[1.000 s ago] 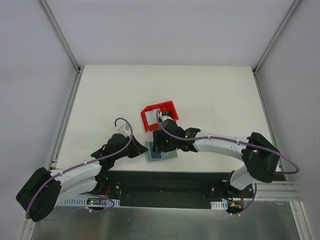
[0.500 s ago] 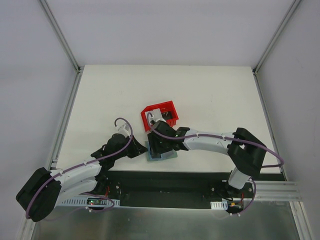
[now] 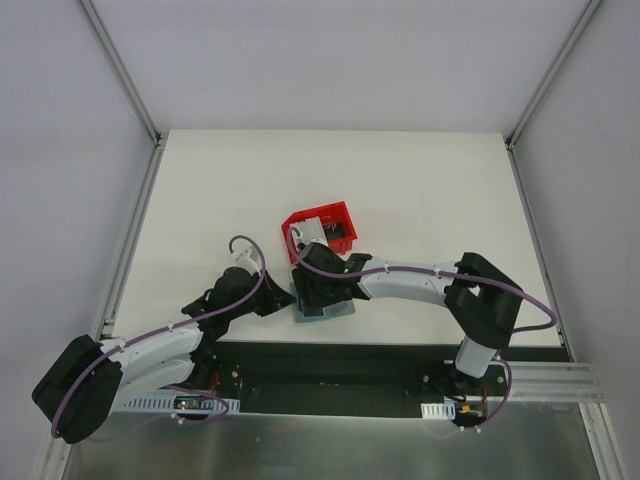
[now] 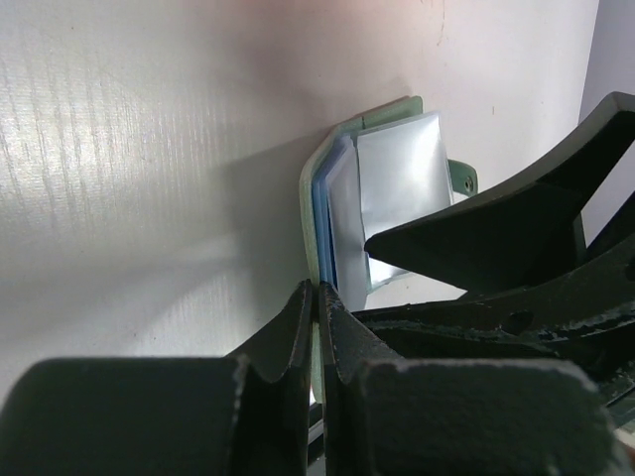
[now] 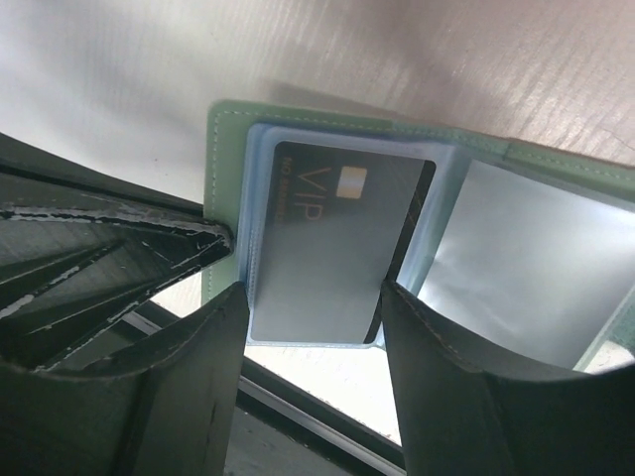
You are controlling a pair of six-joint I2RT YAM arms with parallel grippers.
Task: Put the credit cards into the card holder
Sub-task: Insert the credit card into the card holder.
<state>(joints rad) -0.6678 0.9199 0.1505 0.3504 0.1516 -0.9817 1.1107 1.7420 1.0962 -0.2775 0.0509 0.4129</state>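
Card holder point(image 5: 226, 159) lies open on the counter point(image 3: 420, 200) close to its near edge, just on the arms' side of the red bin point(image 3: 318, 210). We see the left jaws pinched together on its green edge. Right jaws stand apart over the blue pockets, one finger each side of a dark credit card point(image 5: 327, 248) marked VIP sitting in a pocket; we can't tell if they touch it.
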